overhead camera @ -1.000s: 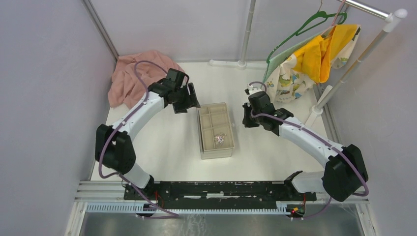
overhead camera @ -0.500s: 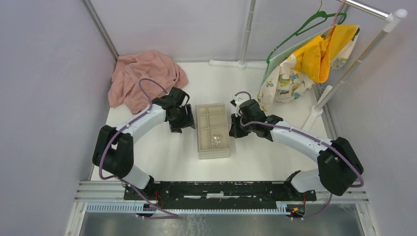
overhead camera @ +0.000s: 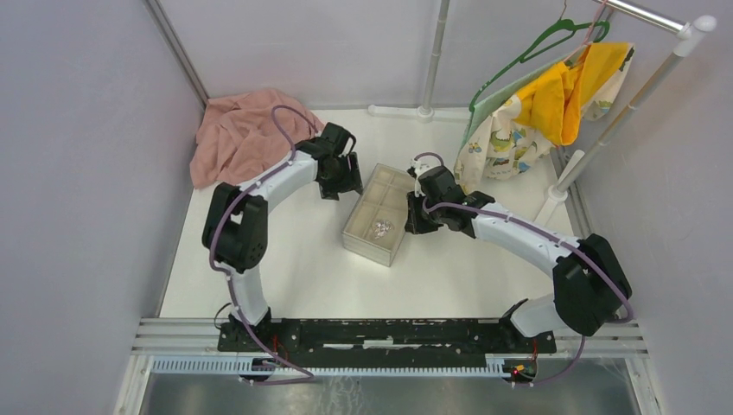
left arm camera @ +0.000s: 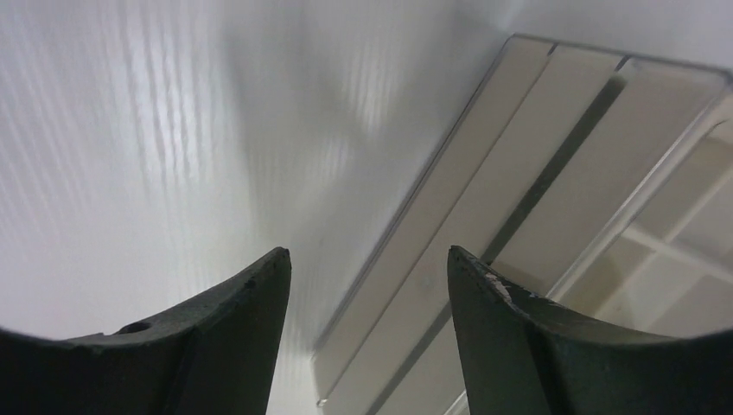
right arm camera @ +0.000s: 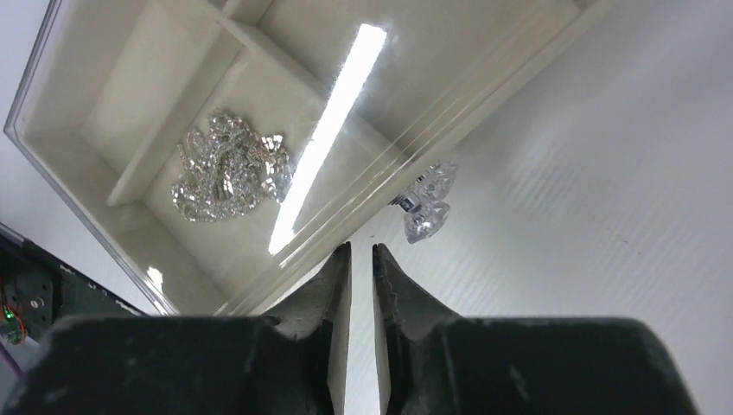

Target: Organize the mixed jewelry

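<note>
My left gripper (left arm camera: 367,255) gapes wide and empty beside the clear box (left arm camera: 519,164). My right gripper (right arm camera: 360,249) is pinched nearly closed, holding nothing, at the box's wall near the jewelry heap (right arm camera: 229,169).

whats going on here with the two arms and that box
The jewelry sits heaped in one compartment of a beige tray inside a clear box, not yet sorted. The right gripper, nearly shut, has its tips at the box's wall; the left gripper hovers open at the opposite side, holding nothing.

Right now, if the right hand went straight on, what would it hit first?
Most likely the side wall of the clear box, just ahead of the right hand; depth is unclear.
</note>
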Robot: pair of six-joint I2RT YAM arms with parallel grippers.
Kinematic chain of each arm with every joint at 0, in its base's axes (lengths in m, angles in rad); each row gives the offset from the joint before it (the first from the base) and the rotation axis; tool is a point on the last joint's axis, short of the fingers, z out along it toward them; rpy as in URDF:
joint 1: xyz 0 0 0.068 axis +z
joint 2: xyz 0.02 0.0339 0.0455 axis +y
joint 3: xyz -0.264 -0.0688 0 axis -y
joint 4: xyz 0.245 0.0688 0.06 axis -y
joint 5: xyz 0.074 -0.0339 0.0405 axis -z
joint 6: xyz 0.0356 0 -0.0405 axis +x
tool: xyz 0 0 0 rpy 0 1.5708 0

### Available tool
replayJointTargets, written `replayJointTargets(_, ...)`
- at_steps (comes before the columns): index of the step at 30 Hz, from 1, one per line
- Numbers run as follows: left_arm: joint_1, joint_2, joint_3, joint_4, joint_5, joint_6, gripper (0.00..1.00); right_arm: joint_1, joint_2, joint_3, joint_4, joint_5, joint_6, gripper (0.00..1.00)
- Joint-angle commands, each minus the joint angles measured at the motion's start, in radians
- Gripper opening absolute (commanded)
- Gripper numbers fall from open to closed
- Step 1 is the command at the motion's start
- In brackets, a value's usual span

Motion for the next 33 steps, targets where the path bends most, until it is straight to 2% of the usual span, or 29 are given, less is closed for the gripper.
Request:
replayJointTargets(1,0.043,0.087,0.196,-0.019,-0.020,0.087,0.73,-0.006,-0.044,0.070,-0.018,0.083,-0.015,0.28)
replayJointTargets(3,0.071,0.086,0.260,-0.047,-0.020,0.109,0.74,-0.007,-0.069,0.093,-0.076,0.128,-0.049,0.48)
replayJointTargets(7,0.104,0.021,0.361,-0.123,-0.056,0.158,0.81,-0.011,-0.135,0.188,-0.243,0.292,-0.124,0.67)
replayJointTargets(10,0.109,-0.090,0.383,-0.149,-0.059,0.180,0.85,-0.012,-0.194,0.277,-0.310,0.488,-0.175,0.74)
replayJointTargets(11,0.111,-0.139,0.371,-0.147,-0.069,0.179,0.86,-0.014,-0.201,0.315,-0.323,0.547,-0.194,0.93)
replayJointTargets(12,0.109,-0.187,0.353,-0.139,-0.074,0.179,0.87,-0.014,-0.205,0.364,-0.331,0.611,-0.213,0.95)
replayJointTargets(15,0.110,-0.338,0.279,-0.104,-0.114,0.181,0.88,-0.013,-0.213,0.478,-0.328,0.754,-0.238,0.98)
replayJointTargets(18,0.111,-0.478,0.184,-0.100,-0.134,0.208,0.88,-0.014,-0.248,0.488,-0.287,0.827,-0.234,0.98)
replayJointTargets(26,0.110,-0.764,-0.098,-0.107,-0.234,0.190,0.90,-0.013,-0.463,0.196,-0.083,0.811,-0.163,0.98)
replayJointTargets(33,0.110,-0.899,-0.151,-0.100,-0.346,0.151,0.99,-0.012,-0.512,0.125,-0.067,0.840,-0.095,0.98)
